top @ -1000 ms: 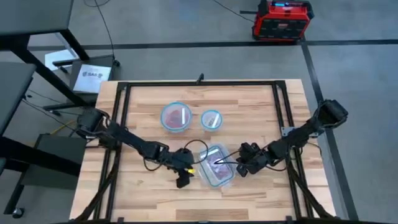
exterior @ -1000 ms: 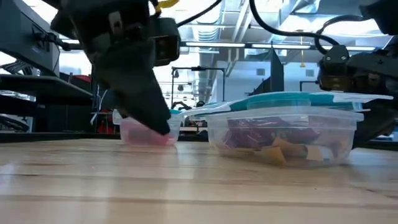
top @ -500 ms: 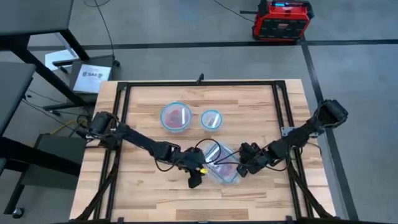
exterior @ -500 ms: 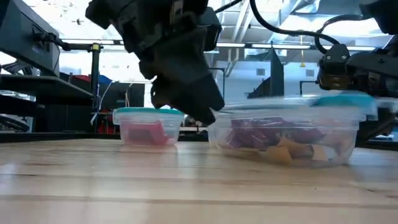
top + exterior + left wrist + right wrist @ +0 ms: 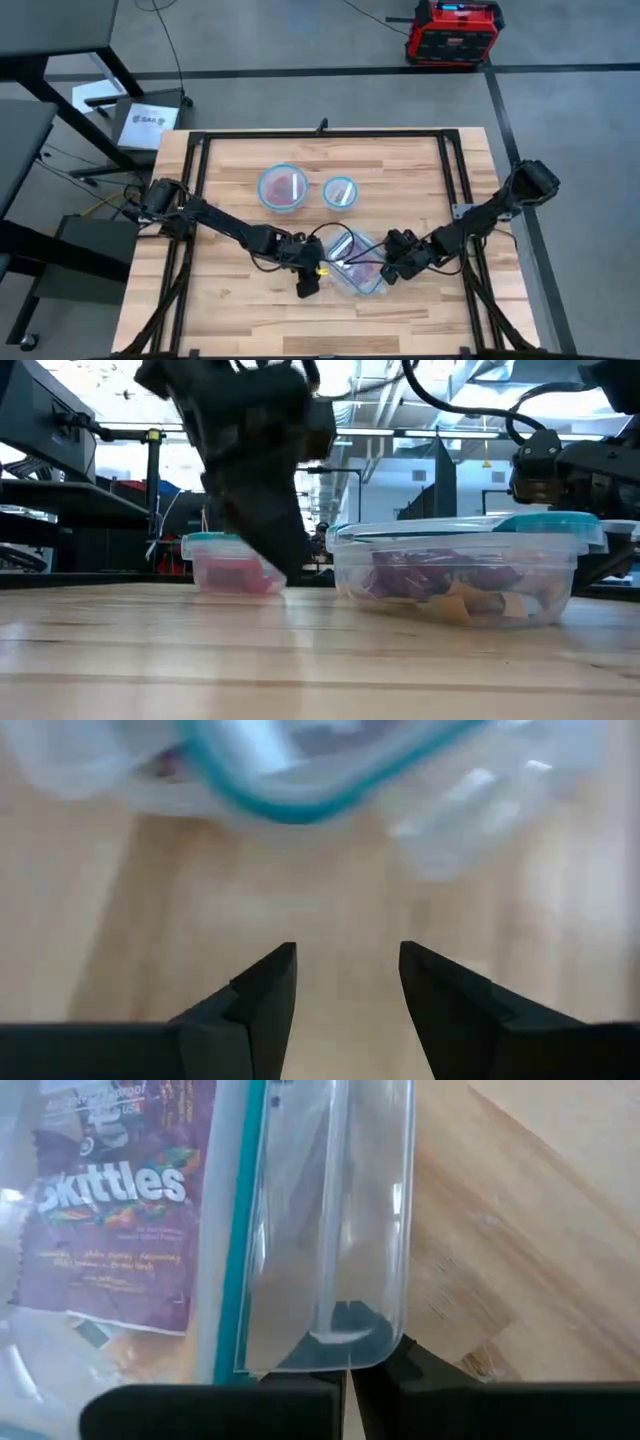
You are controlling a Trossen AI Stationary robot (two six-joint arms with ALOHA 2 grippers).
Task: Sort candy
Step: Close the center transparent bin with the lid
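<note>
Left pincer (image 5: 345, 985): seen with its fingers parted and nothing between them, held low over bare table (image 5: 420, 170); in the high view (image 5: 308, 284) it is placed just beside the near-left corner of the rectangular container (image 5: 356, 264).
Right pincer (image 5: 348, 1370): closed on the clear flap of the lid (image 5: 330, 1220), at the rectangular container's right side (image 5: 392, 268).
Rectangular container: clear, blue-rimmed, set between the two pincers; shown in the low view (image 5: 455, 575) resting on the table with the lid lying over it.
Candy (image 5: 110, 1200): held inside the rectangular container, directly ahead of the right pincer; a purple Skittles packet is read through the plastic, with purple and orange packets (image 5: 440, 585) piled against the wall in the low view.
Large round container (image 5: 284, 187): placed well beyond the left pincer, toward the far side of the table; red candy is seen inside it (image 5: 232, 572).
Small round container (image 5: 340, 191): placed just beside the large one, apart from both pincers; its contents cannot be told.
</note>
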